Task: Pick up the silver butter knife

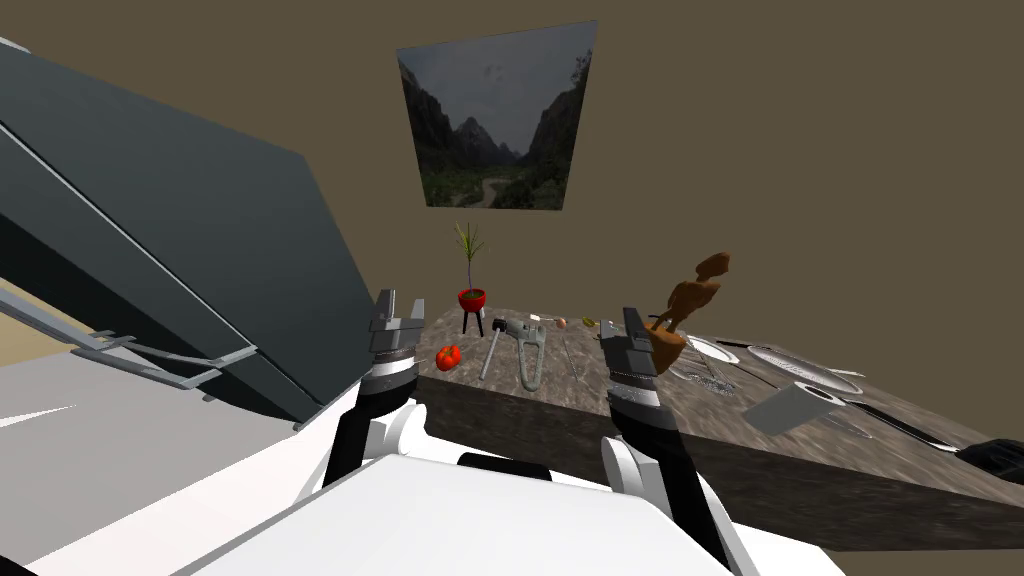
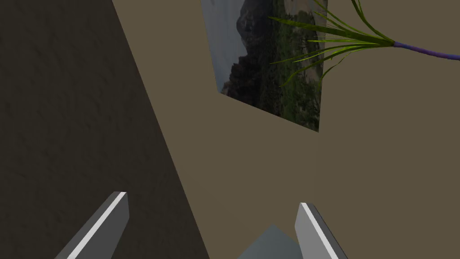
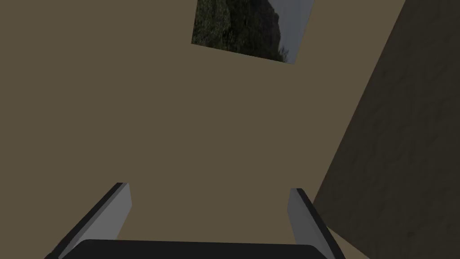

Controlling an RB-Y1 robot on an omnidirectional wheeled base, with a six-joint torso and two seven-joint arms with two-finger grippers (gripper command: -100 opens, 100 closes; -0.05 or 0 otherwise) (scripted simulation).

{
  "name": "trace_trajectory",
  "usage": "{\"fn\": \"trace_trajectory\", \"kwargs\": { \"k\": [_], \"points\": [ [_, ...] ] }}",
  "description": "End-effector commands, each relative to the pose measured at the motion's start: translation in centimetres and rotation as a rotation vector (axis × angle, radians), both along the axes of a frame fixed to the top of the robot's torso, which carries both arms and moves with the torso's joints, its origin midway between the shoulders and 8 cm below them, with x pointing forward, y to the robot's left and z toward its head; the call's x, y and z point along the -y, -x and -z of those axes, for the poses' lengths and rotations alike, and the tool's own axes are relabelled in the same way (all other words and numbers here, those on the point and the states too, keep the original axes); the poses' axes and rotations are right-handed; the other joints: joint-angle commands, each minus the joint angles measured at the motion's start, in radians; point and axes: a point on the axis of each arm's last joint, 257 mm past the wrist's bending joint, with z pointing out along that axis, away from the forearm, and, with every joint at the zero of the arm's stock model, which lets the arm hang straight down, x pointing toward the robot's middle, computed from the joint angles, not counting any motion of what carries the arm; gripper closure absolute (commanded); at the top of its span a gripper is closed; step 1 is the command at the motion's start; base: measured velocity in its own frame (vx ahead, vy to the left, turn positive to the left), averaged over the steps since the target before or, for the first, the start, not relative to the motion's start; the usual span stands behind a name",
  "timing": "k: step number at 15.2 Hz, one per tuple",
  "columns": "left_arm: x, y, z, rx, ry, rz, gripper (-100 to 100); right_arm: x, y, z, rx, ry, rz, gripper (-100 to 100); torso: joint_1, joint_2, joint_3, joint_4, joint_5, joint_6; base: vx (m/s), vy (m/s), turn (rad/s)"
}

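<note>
On the dark countertop [image 1: 700, 425] ahead, the silver butter knife [image 1: 490, 356] lay flat. As best could be told, it was the slim grey utensil just right of a looped silver utensil [image 1: 531, 358]. A plant in a red pot [image 1: 471, 297] stood beyond them, near the far wall. The left gripper [image 1: 401, 302] hovered at the counter's near left edge, fingers spread wide and empty. The right gripper [image 1: 620, 325], equally wide and empty, hung just left of a brown wooden statue [image 1: 690, 300].
</note>
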Motion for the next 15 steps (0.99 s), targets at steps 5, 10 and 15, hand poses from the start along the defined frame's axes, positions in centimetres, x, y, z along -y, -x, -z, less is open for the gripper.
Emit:
{"fn": "trace_trajectory", "kwargs": {
  "k": [5,10,15],
  "points": [
    [0.0,0.0,0.0,0.0,0.0,0.0,0,-1.1,-1.3,2.4,-0.077,0.088,-0.057,-100,-0.001,0.006,0.004,0.001,0.0,0.0,-0.086,-0.003,0.028],
    [0.0,0.0,0.0,0.0,0.0,0.0,0,-1.6,-2.2,4.5,-0.139,0.147,-0.091,-100,-0.001,0.005,0.003,0.001,0.0,0.0,-0.061,-0.007,0.056],
    [0.0,0.0,0.0,0.0,0.0,0.0,0,-1.7,-3.7,8.5,-0.253,0.222,-0.129,-100,-0.002,0.003,0.002,0.001,0.0,0.0,-0.036,-0.01,0.074]
  ]
}}
